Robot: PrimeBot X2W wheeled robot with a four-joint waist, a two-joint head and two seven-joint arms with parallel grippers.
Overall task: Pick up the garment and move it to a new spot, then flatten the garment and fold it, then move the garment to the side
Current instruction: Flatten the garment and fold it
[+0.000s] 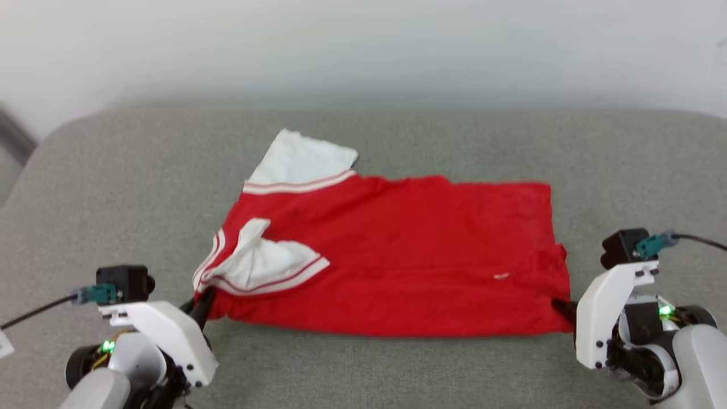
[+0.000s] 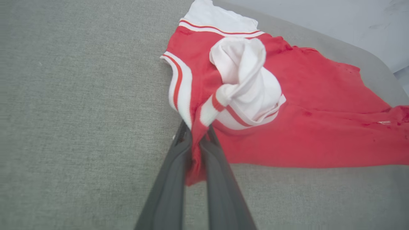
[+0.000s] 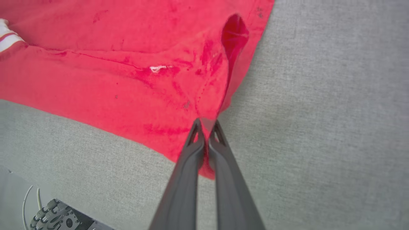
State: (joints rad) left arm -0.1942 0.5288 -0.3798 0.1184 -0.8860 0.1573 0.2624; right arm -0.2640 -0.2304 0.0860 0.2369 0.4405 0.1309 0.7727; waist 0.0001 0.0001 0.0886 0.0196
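Observation:
The garment (image 1: 397, 255) lies spread across the grey cushioned surface, red body sideways with its plain side up; no lettering shows. One white sleeve (image 1: 301, 159) sticks out at the far left, the other white sleeve (image 1: 261, 264) is bunched on top of the red cloth. My left gripper (image 1: 203, 304) is shut on the garment's near left corner (image 2: 195, 140), red cloth pinched between its dark fingers (image 2: 179, 166). My right gripper (image 1: 563, 309) is shut on the near right corner (image 3: 207, 127), by the hem.
The grey surface (image 1: 397, 369) runs wide on all sides, with rounded far corners against a pale wall (image 1: 363, 51). In the right wrist view, the robot's wheeled base (image 3: 54, 217) shows below the surface's near edge.

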